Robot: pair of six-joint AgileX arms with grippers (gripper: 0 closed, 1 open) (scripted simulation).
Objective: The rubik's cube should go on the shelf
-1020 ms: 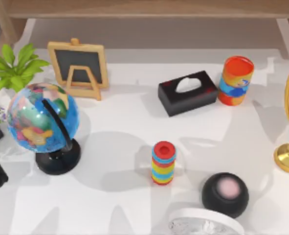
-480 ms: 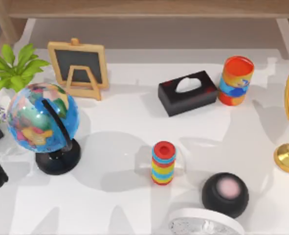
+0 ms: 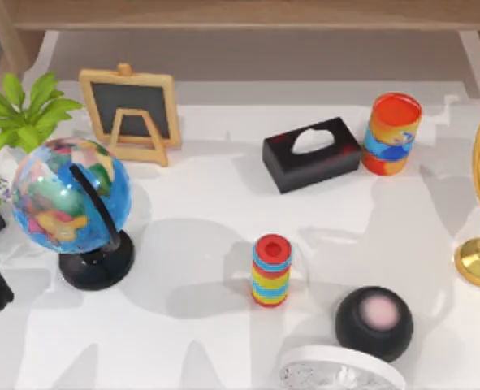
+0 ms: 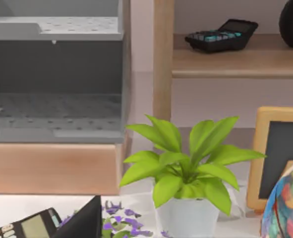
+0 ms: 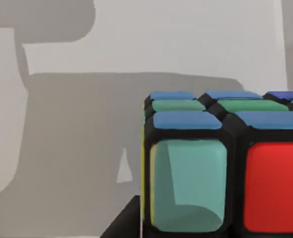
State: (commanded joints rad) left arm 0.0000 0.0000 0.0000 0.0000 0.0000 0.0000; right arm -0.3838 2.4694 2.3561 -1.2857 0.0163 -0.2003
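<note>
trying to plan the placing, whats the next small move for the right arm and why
Probably carry the rubik's cube toward the shelf with the right arm: it sits very close in the right wrist view, held above the white table, and a dark finger is visible against its left side.

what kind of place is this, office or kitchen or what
Most likely a simulated study or office desk: a white table carries a globe, a small chalkboard easel and a black tissue box, and a calculator rests on the wooden shelf behind.
</note>
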